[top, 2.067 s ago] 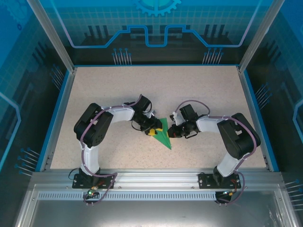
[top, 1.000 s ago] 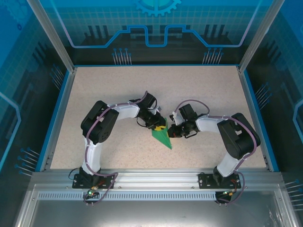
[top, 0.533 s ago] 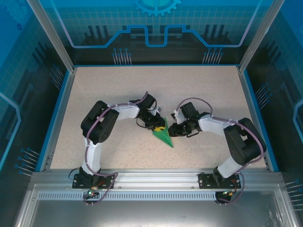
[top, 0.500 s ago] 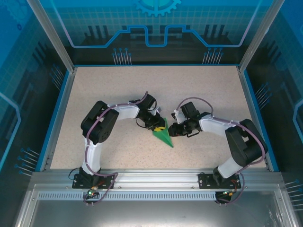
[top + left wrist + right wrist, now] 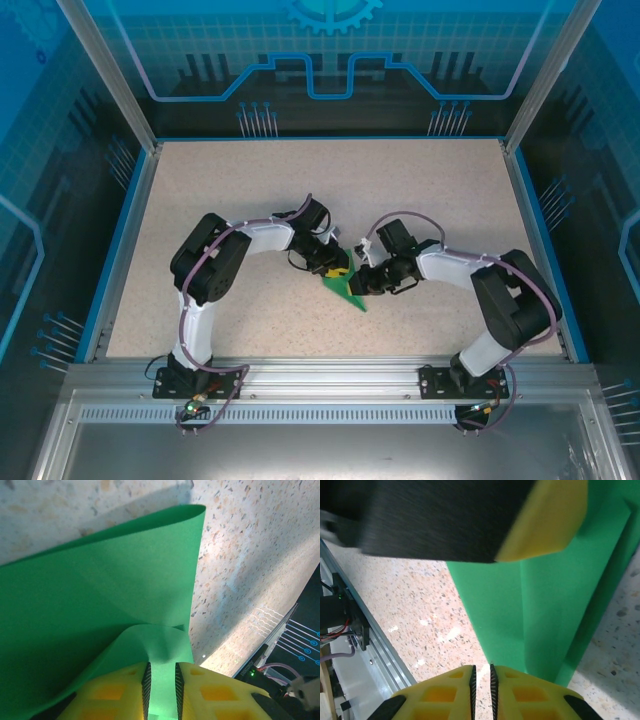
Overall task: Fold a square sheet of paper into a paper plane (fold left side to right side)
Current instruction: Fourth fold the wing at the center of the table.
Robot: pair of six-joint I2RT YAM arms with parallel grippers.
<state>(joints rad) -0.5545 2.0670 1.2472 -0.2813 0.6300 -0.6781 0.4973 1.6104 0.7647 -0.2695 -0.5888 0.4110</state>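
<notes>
The green paper (image 5: pixel 349 292) lies mid-table as a narrow creased dart whose tip points toward the near right. My left gripper (image 5: pixel 336 268) is shut on the paper's far end. In the left wrist view a strip of the paper (image 5: pixel 100 595) runs up between the yellow fingers (image 5: pixel 115 692), and the sheet bulges just ahead of the left gripper (image 5: pixel 161 666). My right gripper (image 5: pixel 363 285) sits at the paper's right edge. Its jaws (image 5: pixel 481 667) are closed to a slit, with the paper (image 5: pixel 545 605) edge just at the tips and table showing behind.
The speckled beige table (image 5: pixel 250 190) is ringed by a blue rim and a metal frame, with transparent blue walls behind. In the right wrist view the left gripper's black body (image 5: pixel 445 515) and a yellow finger (image 5: pixel 550 525) hang close above the paper.
My right gripper has risen a little at the paper's right edge. The left gripper shut on the paper's far end about a second ago and has held since.
</notes>
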